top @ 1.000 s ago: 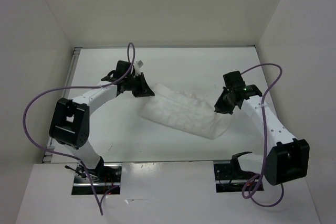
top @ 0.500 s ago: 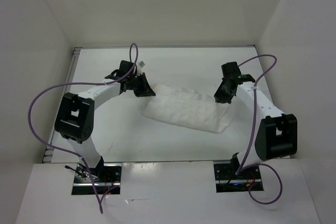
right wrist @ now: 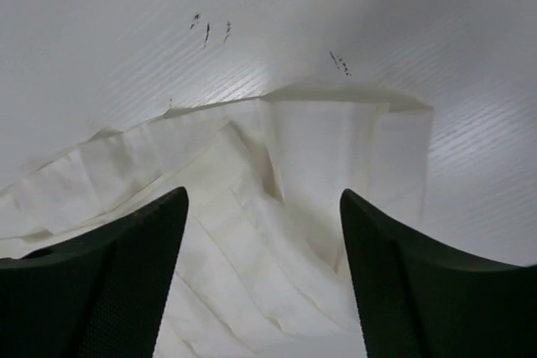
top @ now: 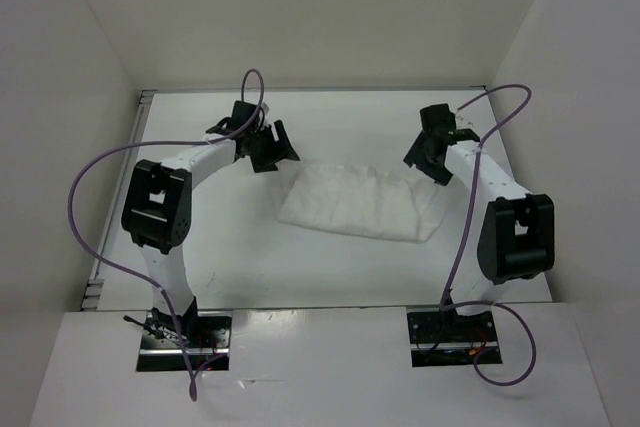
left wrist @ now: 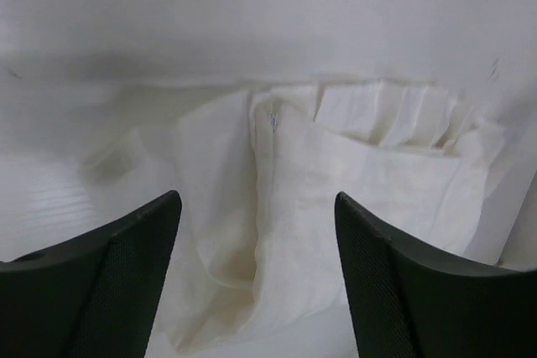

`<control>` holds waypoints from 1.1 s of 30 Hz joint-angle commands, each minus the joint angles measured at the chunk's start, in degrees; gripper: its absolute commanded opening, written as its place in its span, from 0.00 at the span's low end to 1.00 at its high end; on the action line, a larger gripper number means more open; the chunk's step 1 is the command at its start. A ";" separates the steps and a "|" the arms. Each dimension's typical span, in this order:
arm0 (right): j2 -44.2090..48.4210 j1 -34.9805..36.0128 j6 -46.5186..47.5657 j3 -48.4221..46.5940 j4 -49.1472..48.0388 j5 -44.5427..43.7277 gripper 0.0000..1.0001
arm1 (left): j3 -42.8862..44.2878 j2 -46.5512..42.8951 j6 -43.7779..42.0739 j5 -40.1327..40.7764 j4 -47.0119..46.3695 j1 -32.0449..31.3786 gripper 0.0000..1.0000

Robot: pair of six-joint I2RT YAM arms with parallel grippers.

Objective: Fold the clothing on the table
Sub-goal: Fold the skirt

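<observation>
Top external view: The clothing (top: 360, 202) lies near the middle of the table (top: 230, 257) as a compact, roughly rectangular band, its long side running left to right. It appears doubled over. The left gripper (top: 270, 147) sits just off the band's far left corner and the right gripper (top: 428, 159) just off its far right corner. Neither can be seen carrying fabric.

Left wrist view: The left gripper (left wrist: 256, 207) has its jaws well apart with nothing pinched between them. The clothing (left wrist: 369, 173) lies flat below, pleats showing along the far edge and a raised vertical seam near the centre. Bare table (left wrist: 42, 194) shows to the left.

Right wrist view: The right gripper (right wrist: 264, 199) likewise stands spread and empty. The clothing (right wrist: 323, 148) shows a layered corner, the upper ply lying slightly skewed over the lower one, on the table (right wrist: 336, 6).

Assessment: The step in hand appears to be clearing the cloth after laying a fold. To do it well, both arms should lift straight up before travelling sideways, since thin fabric may snag a finger and reopen. The next grasp should pinch both plies together at one short end and carry them over evenly.
</observation>
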State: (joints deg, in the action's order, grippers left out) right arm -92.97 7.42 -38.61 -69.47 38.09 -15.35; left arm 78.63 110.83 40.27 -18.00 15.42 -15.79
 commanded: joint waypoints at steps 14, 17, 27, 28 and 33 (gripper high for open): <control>15.46 -5.13 0.55 9.53 7.71 8.58 1.00 | -1.13 -13.11 -9.15 -26.81 1.88 -5.47 0.21; 11.68 -7.85 1.78 10.76 8.23 11.66 1.00 | 4.06 -8.36 -12.93 -26.83 6.37 -8.80 0.17; 1.04 -9.27 3.63 11.29 9.55 15.97 1.00 | 6.88 -3.51 -9.69 -31.22 2.60 -10.40 0.18; 0.34 -9.27 3.63 11.29 9.55 16.49 1.00 | 6.89 -2.99 -10.29 -31.22 3.29 -10.40 0.18; -3.79 -9.27 4.16 13.30 7.00 20.71 0.88 | 6.89 -1.76 -10.83 -31.22 3.83 -9.87 0.20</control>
State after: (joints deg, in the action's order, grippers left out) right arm -95.07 -1.54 -35.18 -57.47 45.52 2.50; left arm 83.70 108.25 30.26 -46.92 19.90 -26.15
